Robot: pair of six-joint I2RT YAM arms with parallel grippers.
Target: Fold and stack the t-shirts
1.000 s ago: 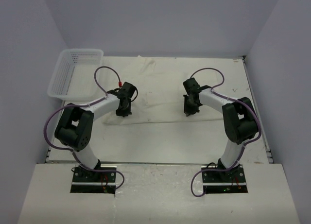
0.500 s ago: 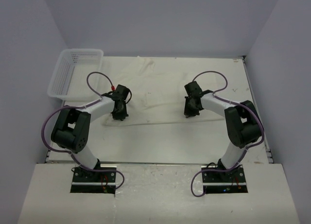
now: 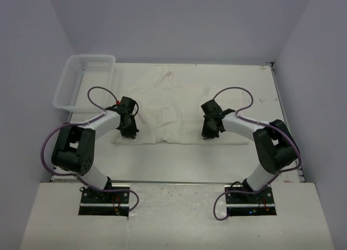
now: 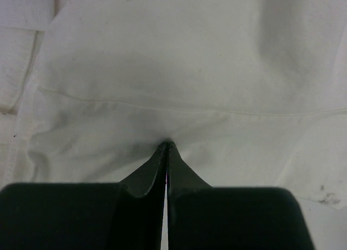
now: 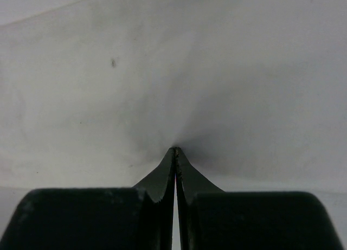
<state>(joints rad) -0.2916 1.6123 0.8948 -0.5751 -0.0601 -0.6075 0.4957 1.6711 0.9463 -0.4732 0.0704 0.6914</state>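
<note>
We see both arms bent low over the t-shirt (image 3: 168, 117), left claw (image 3: 129, 132) and right claw (image 3: 209, 133) each clamped on its cloth, a mesh basket (image 3: 70, 90) off its far-left corner.

A wide lane stands open over the t-shirt (image 3: 173, 106), between the left gripper (image 3: 129, 132) and the right gripper (image 3: 208, 132), which both pinch the cloth near its front edge. The white basket (image 3: 81, 82) blocks the far left corner of the tabletop (image 3: 184, 160), close to the left arm. The walls (image 3: 173, 27) close the left, back and right sides. A bare strip runs in front of the shirt, and another one lies to the right of the right arm.
</note>
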